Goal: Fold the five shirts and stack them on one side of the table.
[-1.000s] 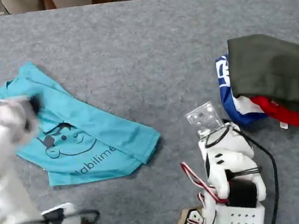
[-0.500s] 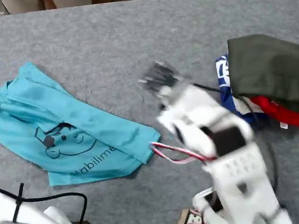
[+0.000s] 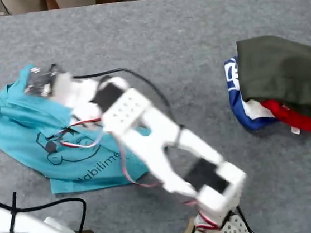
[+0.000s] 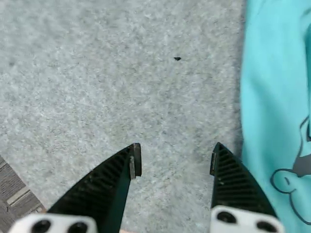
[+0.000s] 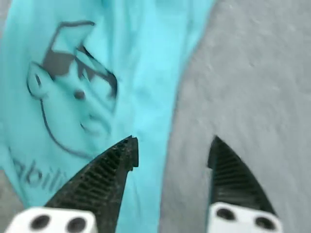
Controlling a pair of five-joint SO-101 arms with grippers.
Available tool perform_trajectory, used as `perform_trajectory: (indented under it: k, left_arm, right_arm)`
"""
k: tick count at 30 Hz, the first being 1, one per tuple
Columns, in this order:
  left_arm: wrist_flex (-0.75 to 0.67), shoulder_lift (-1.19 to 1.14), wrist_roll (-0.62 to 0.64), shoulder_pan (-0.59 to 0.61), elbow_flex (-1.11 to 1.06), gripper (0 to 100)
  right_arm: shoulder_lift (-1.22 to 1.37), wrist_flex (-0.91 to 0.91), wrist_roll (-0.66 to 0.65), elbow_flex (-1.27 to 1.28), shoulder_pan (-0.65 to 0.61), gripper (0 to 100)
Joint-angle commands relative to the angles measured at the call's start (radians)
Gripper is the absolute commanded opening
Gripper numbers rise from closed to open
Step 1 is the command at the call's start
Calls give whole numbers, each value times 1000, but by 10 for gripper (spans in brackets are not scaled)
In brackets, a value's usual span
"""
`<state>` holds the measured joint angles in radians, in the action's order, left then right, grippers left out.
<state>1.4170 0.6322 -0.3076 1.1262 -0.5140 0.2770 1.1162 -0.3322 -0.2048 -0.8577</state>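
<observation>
My right tool swung from by the shirt stack onto the teal shirt in 1 s, open; left tool backed off, open too, so I'd say the fold grab's next.

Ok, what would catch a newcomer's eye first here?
The white right arm stretches diagonally across the grey table, its open right gripper over the crumpled turquoise shirt on the left. At the right edge, a dark olive shirt tops a red shirt and a blue shirt.
</observation>
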Motion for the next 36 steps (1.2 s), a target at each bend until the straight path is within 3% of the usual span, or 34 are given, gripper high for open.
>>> perform_trajectory:
  k: [1, 11, 13, 18, 27, 33, 36]
  left_arm:
    - [-44, -1, -31, 37, -32, 238]
    - [-69, -1, -35, 55, -58, 236]
    - [-69, -1, -35, 55, -58, 212]
    - [-68, -1, -37, 54, -58, 177]
    - [-71, -2, -35, 48, -58, 175]
    - [-58, -8, -35, -14, -64, 175]
    - [-41, -8, -29, -112, -84, 175]
  right_arm:
    - [163, 2, 11, -217, -50, 264]
    - [684, 8, 11, -691, -67, 260]
    - [762, 31, 11, -785, -56, 216]
    - [905, 104, 5, -1046, -10, 0]
    - [1004, 331, 5, -1465, 134, 3]
    - [926, 482, 5, -1458, 285, 3]
    - [878, 586, -11, -1463, 367, 3]
